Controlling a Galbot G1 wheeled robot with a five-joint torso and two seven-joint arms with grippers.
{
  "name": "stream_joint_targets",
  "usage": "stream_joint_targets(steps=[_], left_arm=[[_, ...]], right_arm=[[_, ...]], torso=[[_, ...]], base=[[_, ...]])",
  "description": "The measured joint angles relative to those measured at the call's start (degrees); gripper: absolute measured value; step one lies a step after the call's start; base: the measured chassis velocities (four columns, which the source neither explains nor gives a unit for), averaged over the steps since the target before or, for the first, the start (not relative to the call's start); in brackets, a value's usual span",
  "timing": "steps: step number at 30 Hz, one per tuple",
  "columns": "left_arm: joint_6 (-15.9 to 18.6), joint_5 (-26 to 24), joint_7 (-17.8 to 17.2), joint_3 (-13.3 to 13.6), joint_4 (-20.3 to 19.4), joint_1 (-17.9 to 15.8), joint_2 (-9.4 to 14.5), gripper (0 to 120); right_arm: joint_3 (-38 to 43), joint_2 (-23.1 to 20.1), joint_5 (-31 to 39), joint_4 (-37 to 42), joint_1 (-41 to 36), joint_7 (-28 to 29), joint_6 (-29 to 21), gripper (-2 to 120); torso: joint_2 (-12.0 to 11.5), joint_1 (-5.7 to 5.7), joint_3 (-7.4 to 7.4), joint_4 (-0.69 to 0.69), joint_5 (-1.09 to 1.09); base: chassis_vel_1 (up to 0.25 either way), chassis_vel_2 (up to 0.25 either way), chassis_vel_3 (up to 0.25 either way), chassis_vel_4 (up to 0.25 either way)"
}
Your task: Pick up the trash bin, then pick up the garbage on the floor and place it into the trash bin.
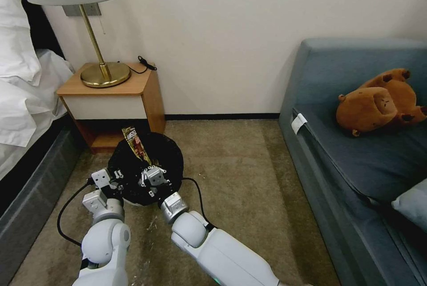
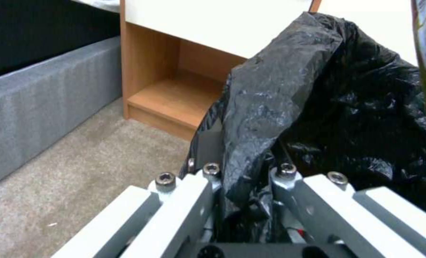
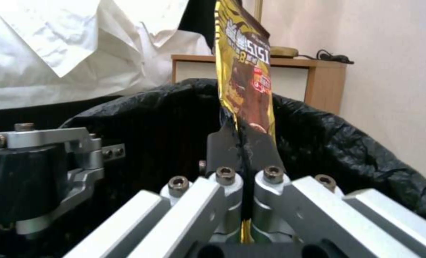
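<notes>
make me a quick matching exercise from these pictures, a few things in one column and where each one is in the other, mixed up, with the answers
Things:
1. snack-bar wrapper
2. brass lamp
3. brown plush toy
4. rim of the trash bin

Places or states:
A. lying on the blue sofa
B. pinched in the left claw
C. standing on the wooden nightstand
D. held upright in the right claw, above the bin's black bag

Right pairs: 1-D, 2-C, 3-A, 4-B
</notes>
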Motion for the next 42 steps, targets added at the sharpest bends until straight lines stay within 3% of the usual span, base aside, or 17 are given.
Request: stream_joint_targets(steps=[5,7,17,19,20,24,28,30,42], left_arm=[[0.0,0.0,-0.01,-0.21,-0.02,0.06,0.02,4],[-0.01,-0.05,-0.03,-0.24,-0.19,0.2,0.05,4],[-0.01,-0.15,-0.06,-0.29,-0.27,0.31,0.15,4],[-0.01,-0.16,-0.05,-0.26,-0.3,0.31,0.19,4],[-0.01,-0.16,-0.05,-0.26,-0.3,0.31,0.19,4],[-0.04,-0.17,-0.06,-0.18,-0.19,0.39,0.14,4],[-0.04,-0.16,-0.06,-0.18,-0.15,0.4,0.17,4],[-0.04,-0.19,-0.06,-0.37,-0.15,0.42,0.38,4],[-0.04,-0.8,-0.02,-0.83,0.24,0.08,0.58,4]], right_arm=[[0.03,-0.04,-0.76,-0.06,0.04,-0.2,-0.1,3],[0.05,-0.05,-0.96,-0.06,-0.37,-0.27,-0.09,16],[0.23,-0.05,-1.2,0.29,-0.74,-0.48,-0.06,46],[0.43,-0.13,-1.2,0.47,-0.57,-0.49,-0.06,59],[0.43,-0.13,-1.2,0.47,-0.57,-0.49,-0.06,59],[0.54,0.35,-1.21,0.46,-0.16,-0.49,-0.09,79],[0.74,0.6,-1.2,0.48,0.45,-0.48,-0.15,86],[2.25,0.67,-1.07,1.62,2.57,-0.32,-0.69,98],[11.99,-3.75,0.98,12.36,5.29,1.62,-7.05,100]], torso=[[0.0,0.0,0.0,0.0,0.0],[0.0,0.0,0.0,0.0,0.0],[0.0,0.0,0.0,0.0,0.0],[0.0,0.0,0.0,0.0,0.0],[0.0,0.0,0.0,0.0,0.0],[0.0,0.0,0.0,0.0,0.0],[0.0,0.0,0.0,0.0,0.0],[0.0,0.0,0.0,0.0,0.0],[0.0,0.0,0.0,0.01,0.01]], base=[[0.0,0.0,0.0,0.0],[0.0,0.0,0.0,0.0],[0.0,0.0,0.0,0.0],[0.0,0.0,0.0,0.0],[0.0,0.0,0.0,0.0],[0.0,0.0,0.0,0.0],[0.0,0.0,0.0,0.0],[0.0,0.0,0.0,0.0],[0.0,0.0,0.0,0.0]])
